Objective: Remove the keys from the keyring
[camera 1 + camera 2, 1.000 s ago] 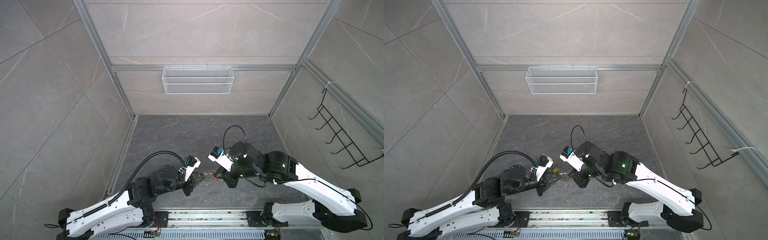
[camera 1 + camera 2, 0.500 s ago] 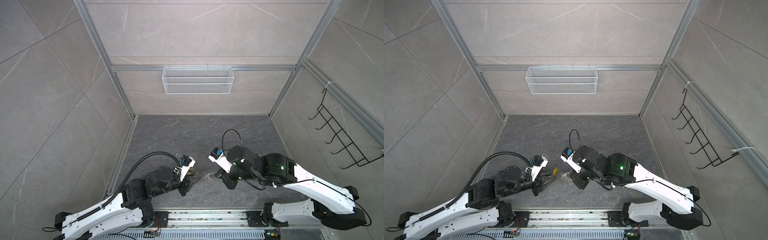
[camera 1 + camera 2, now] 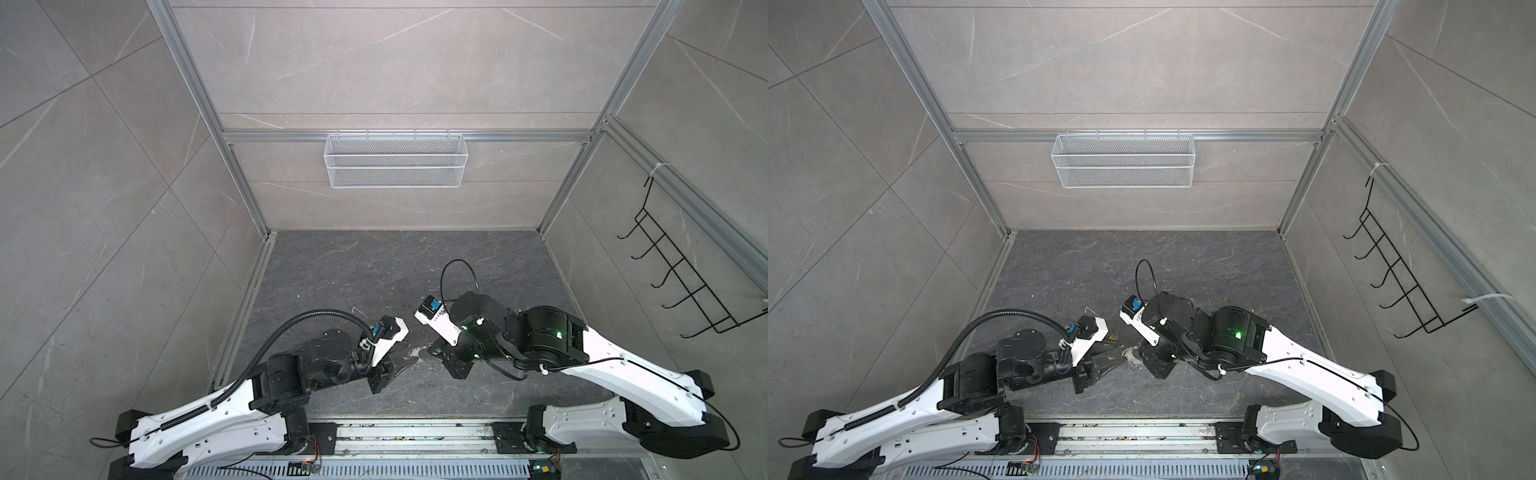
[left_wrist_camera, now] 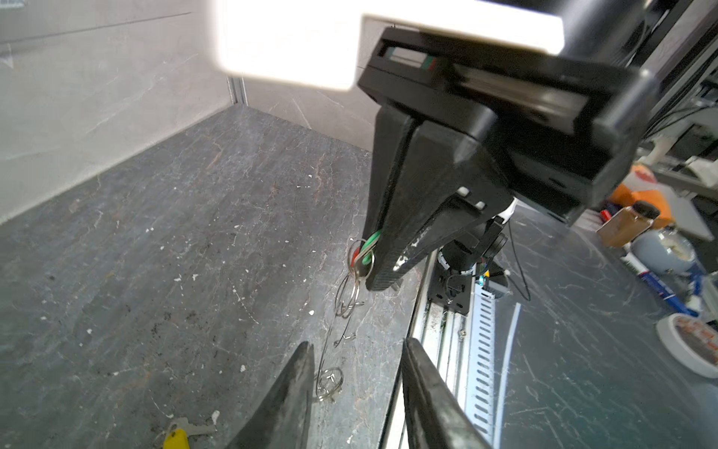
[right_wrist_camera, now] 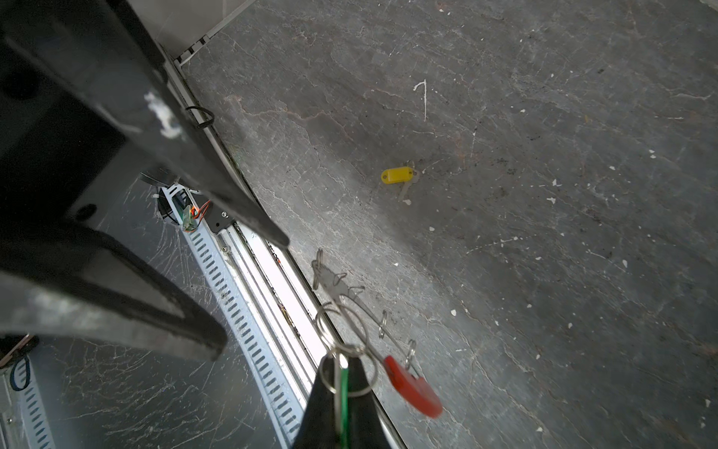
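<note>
My right gripper [image 5: 342,359] is shut on the green tag of a key [image 5: 344,383], seen edge-on between its fingertips. From it hangs the keyring [image 5: 361,330], a thin wire hoop with a red sleeve [image 5: 413,388] and small silver split rings. The yellow-tagged key [image 5: 396,175] lies loose on the floor, also in the left wrist view [image 4: 176,437]. My left gripper [image 4: 357,342] stands open just below the right gripper [image 4: 375,285], with nothing between its fingers. The hanging wire [image 4: 330,338] and a split ring [image 4: 330,383] sit beside one finger. In both top views the grippers [image 3: 405,365] [image 3: 1133,353] nearly meet near the front edge.
The metal rail [image 3: 415,434] runs along the floor's front edge right beside both grippers. A white wire basket [image 3: 395,160] hangs on the back wall and a black hook rack [image 3: 685,282] on the right wall. The dark stone floor [image 3: 374,270] stretches behind the arms.
The left gripper's jaws have widened. The left arm drew back to the left, then came in again toward the right gripper. The right gripper has stayed shut, shifting only slightly.
</note>
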